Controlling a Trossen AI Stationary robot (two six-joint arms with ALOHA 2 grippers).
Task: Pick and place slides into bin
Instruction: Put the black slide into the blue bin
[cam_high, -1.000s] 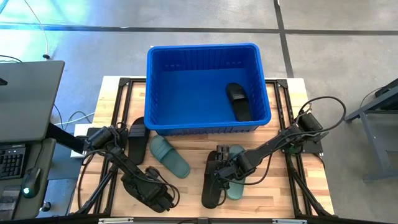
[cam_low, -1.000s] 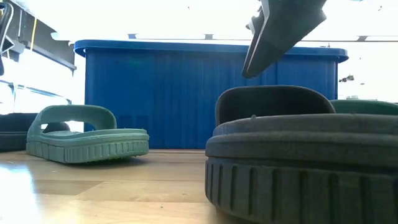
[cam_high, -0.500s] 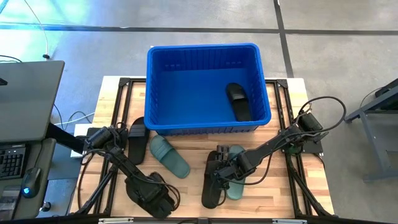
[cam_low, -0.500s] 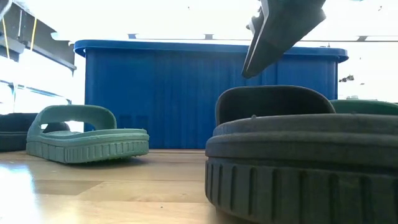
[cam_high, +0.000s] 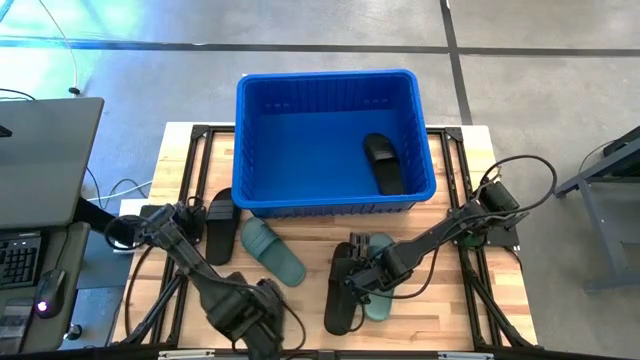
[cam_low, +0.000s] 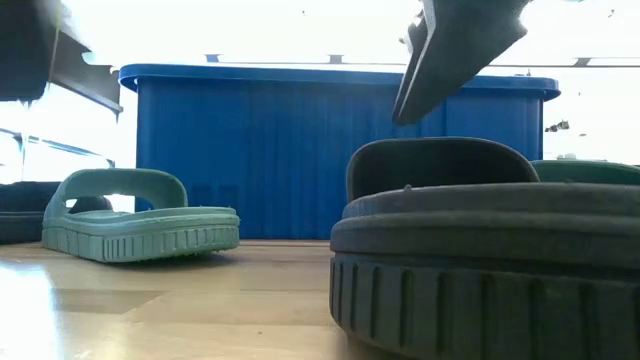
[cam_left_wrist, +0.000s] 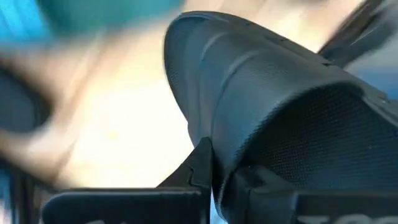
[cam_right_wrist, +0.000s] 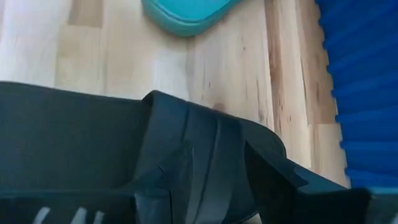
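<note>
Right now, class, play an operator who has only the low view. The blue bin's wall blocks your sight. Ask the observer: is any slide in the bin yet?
Observer: Yes, one black slide lies inside the bin, near its right wall.
Operator: Which arm's hand hangs above the big black slide close to my camera?
Observer: That is the right hand, above the near slide.
Operator: And the left arm?
Observer: The left hand is near the front edge of the table, on its left half, and it appears to grip another black slide.
</note>
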